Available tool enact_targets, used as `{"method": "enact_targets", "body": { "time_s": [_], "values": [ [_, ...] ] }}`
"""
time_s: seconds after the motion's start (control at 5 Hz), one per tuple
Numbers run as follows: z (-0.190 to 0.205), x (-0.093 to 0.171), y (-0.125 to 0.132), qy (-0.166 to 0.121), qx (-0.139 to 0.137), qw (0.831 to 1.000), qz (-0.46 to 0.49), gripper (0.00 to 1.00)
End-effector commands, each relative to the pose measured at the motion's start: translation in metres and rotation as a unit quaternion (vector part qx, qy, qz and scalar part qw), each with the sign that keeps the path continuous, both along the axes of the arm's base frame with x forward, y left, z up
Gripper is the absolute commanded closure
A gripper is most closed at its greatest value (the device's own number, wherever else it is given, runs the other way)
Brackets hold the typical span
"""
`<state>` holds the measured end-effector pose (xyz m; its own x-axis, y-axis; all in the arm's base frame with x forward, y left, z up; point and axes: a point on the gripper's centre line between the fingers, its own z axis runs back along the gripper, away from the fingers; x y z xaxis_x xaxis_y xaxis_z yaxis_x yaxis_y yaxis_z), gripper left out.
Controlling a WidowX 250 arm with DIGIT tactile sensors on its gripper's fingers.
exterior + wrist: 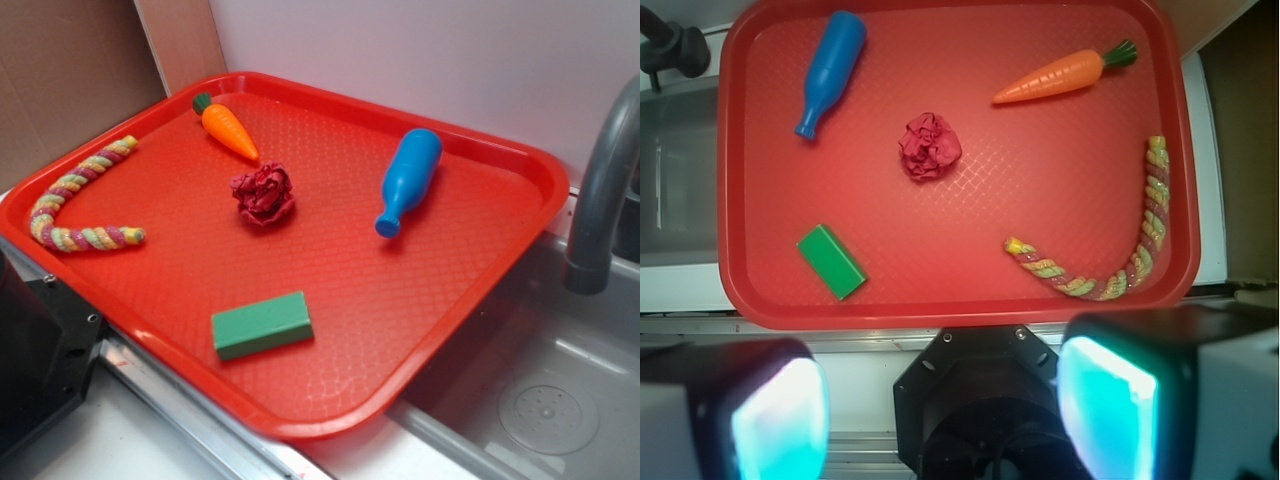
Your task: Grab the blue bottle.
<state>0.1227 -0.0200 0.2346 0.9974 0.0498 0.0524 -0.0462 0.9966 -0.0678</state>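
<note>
On the red tray (480, 300) lies the unlabelled blue bottle (408, 178), the hand (945, 395) spread well apart from it.

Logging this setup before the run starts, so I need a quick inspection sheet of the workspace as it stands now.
Surface: red plastic tray, textured, beside a grey sink.
Job's things: bright-blue plastic toy bottle lying on its side, apart from everything else.
Clutter: orange toy carrot; crumpled red paper ball; green rectangular block; multicoloured twisted rope.
Grippers: gripper off the tray near its edge, jaws wide apart, holding nothing.
Cables: nothing seen.
Surroundings: grey faucet; white wall.
</note>
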Motion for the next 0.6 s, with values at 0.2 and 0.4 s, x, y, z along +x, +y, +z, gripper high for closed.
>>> {"method": "enact_targets", "body": {
  "time_s": [0.2,0.4],
  "values": [
    [0.015,0.050,0.004,-0.022,-0.013,0.999,0.024,0.00],
    [0.027,0.100,0.016,-0.021,-0.038,0.998,0.049,0.00]
  ]
}}
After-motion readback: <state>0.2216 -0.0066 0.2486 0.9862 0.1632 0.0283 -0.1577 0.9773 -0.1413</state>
